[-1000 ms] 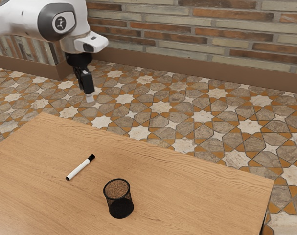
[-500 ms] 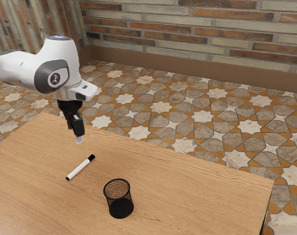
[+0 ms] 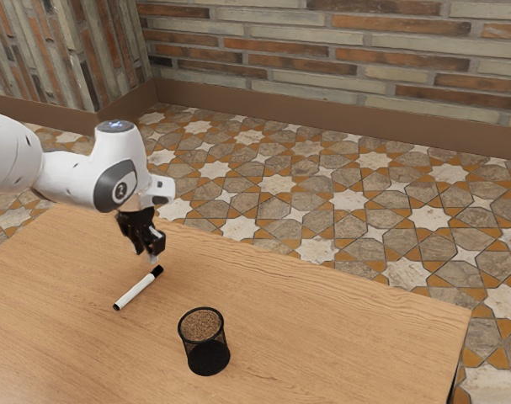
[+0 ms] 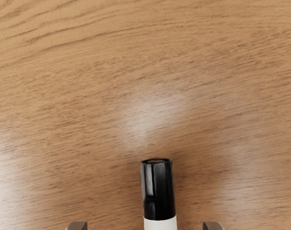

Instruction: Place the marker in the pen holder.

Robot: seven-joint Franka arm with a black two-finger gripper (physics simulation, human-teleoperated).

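1. Nearest the exterior camera on the pale brown wooden table (image 3: 348, 337), I have the round black mesh pen holder (image 3: 208, 355). It stands upright, mouth up, with no pen sticking out, so I judge it ready to take the marker from above.

2. Beyond it, towards the exterior view's left, the slim white marker with the black cap (image 3: 137, 289) lies flat on the wood, well apart from the holder. Its capped end points towards the table's far edge. Lying flat, it should need lifting and tipping upright before it can drop in.

3. Over the capped end hangs my black two-finger gripper (image 3: 146, 256), open and gripping nothing. In the wrist view the fingertips (image 4: 76, 226) stand apart on either side of the marker's line, presumably so they can close across its width. My next move should be a short shift along the barrel, then down and shut. Too near the cap, the round body could swing or roll; pressing too low could scrape the wood.

4. Behind the gripper, the white and grey arm (image 3: 120, 180) reaches in from the exterior view's left, above the table, leaving my line to the holder unblocked.

5. Farthest off are the star-patterned tile floor (image 3: 348, 200) and the brick wall (image 3: 364, 46).
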